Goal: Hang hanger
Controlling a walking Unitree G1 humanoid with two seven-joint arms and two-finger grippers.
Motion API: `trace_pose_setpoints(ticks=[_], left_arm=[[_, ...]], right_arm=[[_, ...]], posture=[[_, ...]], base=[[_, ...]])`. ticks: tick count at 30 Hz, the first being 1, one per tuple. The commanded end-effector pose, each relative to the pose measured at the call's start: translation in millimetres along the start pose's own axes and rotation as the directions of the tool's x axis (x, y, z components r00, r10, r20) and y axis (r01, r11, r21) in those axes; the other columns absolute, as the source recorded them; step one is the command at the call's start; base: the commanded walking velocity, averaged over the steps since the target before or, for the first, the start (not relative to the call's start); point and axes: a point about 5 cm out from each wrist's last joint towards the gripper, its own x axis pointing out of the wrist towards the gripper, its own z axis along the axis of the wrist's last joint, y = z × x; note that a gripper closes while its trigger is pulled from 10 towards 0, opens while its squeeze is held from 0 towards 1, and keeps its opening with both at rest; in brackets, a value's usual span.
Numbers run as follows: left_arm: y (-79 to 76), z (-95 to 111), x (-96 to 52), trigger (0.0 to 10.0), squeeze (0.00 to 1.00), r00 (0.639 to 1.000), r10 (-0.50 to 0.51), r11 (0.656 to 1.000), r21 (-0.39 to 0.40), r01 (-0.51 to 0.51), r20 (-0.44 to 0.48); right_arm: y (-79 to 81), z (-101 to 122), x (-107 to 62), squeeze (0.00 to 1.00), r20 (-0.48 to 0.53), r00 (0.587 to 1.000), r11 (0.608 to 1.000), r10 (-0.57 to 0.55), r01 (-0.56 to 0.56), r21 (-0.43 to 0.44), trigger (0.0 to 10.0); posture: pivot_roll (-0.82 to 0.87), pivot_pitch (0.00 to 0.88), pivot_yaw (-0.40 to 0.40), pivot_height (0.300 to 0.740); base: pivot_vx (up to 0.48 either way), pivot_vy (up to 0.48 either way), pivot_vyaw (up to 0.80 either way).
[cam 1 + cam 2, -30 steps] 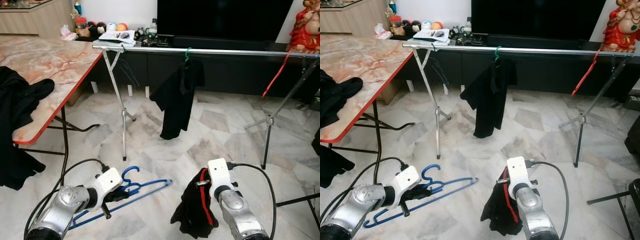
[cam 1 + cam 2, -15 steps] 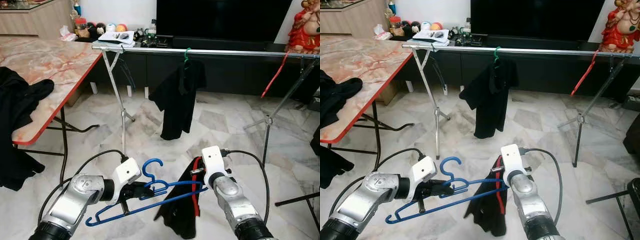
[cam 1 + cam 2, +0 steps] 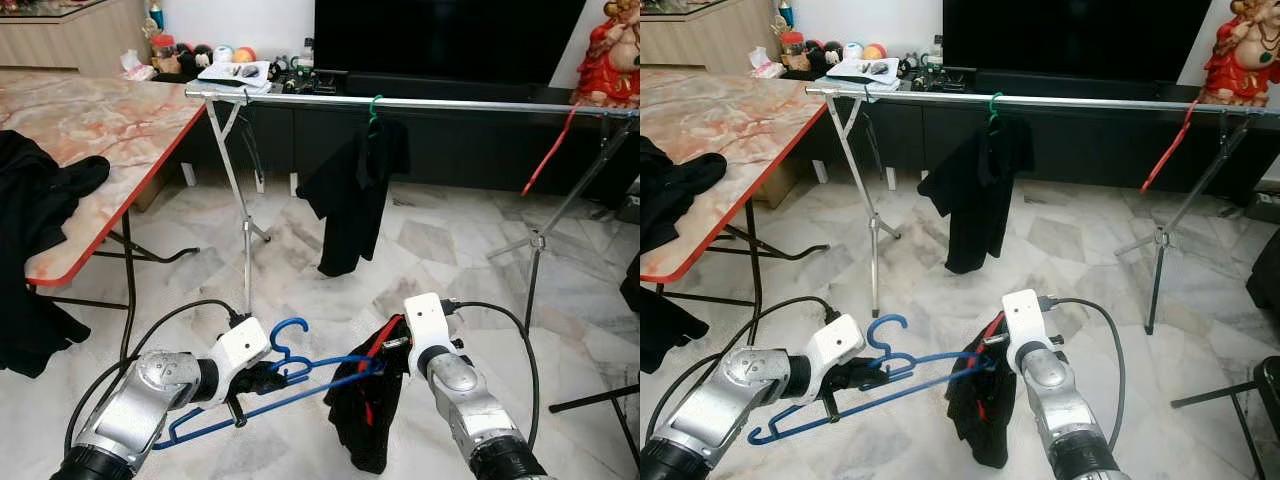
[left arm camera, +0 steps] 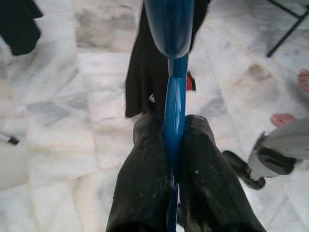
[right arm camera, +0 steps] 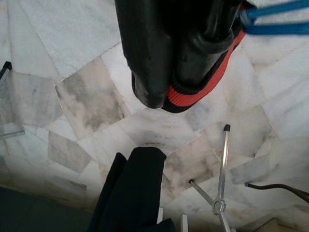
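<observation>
Table (image 3: 120, 120) at left; rail (image 3: 420, 103) behind; hanger (image 3: 290, 375) left of, perhaps touching, the held garment (image 3: 365, 410).

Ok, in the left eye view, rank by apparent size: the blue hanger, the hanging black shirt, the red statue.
1. Blue hanger, held by the left gripper; being nearest the camera inflates it.
2. Hanging black shirt, about as large, so unsure.
3. Red statue, cut off by the frame.

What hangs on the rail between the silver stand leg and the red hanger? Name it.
On the rail, between the stand leg and the red hanger, one black shirt hangs from a green hanger, seen in both eye views.
</observation>
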Motion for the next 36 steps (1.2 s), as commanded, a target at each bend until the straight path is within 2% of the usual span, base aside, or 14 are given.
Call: trace_pose_setpoints(ticks=[1,8,14,20,27,30,36], left_arm=[[5.7,4,0.3,10.0,0.00,0.999,0.045,0.999,0.013,-0.045,0.011],[4.7,7,5.8,10.0,0.00,0.997,0.063,0.998,-0.022,-0.062,0.051],[-0.1,12,8.6,10.0,0.00,0.995,0.033,0.998,-0.054,-0.027,0.098],[7.6,17,14.1,10.0,0.00,0.983,0.143,0.988,-0.069,-0.135,0.117],[6.7,22,18.3,10.0,0.00,0.976,0.163,0.984,-0.090,-0.151,0.144],[2.1,24,19.7,10.0,0.00,0.980,0.113,0.990,-0.106,-0.096,0.162],[-6.9,19,14.1,10.0,0.00,0.991,-0.001,0.996,-0.086,0.013,0.137]], right_arm=[[-1.8,10,1.2,0.00,0.026,1.000,1.000,0.000,-0.001,0.016,10.0],[-1.2,10,1.1,0.00,0.027,1.000,1.000,0.005,-0.006,0.029,10.0],[-1.0,12,0.5,0.00,0.031,0.999,0.998,0.010,-0.012,0.054,10.0],[1.0,14,1.2,0.00,0.031,0.999,0.992,0.011,-0.015,0.123,10.0],[3.5,16,0.9,0.00,0.029,0.999,0.985,0.017,-0.022,0.172,10.0],[5.9,21,-0.5,0.00,0.052,0.998,0.978,0.042,-0.052,0.201,10.0],[2.8,24,-2.5,0.00,0.078,0.995,0.993,0.060,-0.068,0.100,10.0]], posture=[[0.12,0.055,0.003,0.740],[0.12,0.055,0.003,0.740],[0.11,0.058,0.003,0.740],[0.12,0.060,0.001,0.740],[0.12,0.060,0.002,0.740],[0.11,0.058,0.004,0.740],[0.11,0.058,0.004,0.740]], base=[[0.000,0.000,0.00],[0.000,0.000,0.00],[0.000,0.000,0.00],[0.000,0.000,0.00],[0.000,0.000,0.00],[0.000,0.000,0.00],[0.000,0.000,0.00]])
